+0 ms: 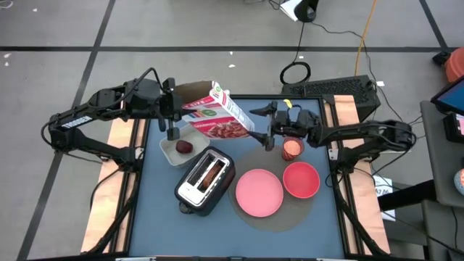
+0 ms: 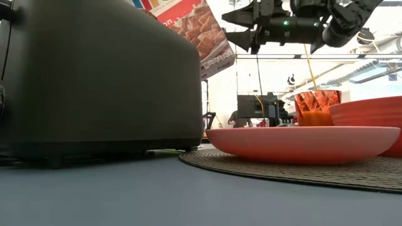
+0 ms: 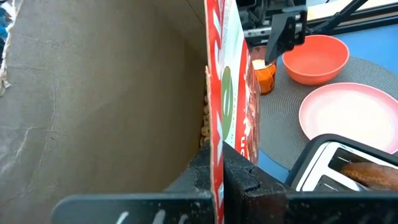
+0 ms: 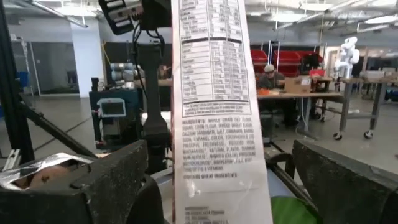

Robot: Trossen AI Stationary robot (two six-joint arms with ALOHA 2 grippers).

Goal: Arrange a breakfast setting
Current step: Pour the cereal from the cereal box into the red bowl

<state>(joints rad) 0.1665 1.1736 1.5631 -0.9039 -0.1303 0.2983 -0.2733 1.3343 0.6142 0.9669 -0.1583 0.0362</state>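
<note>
left gripper (image 1: pixel 176 109) clamps the cereal box (image 1: pixel 221 116) aloft | right gripper (image 1: pixel 265 130) spread wide astride its far end, gripping nothing | orange cup (image 1: pixel 291 148), red bowl (image 1: pixel 301 179), pink plate (image 1: pixel 259 192) on counter | step: likely cereal pouring; next: tip box over bowl

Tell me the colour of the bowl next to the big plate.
Red, a shade deeper than the pink plate; the bowl shows best in the high view.

Bright even light, blurred foregrounds
</note>
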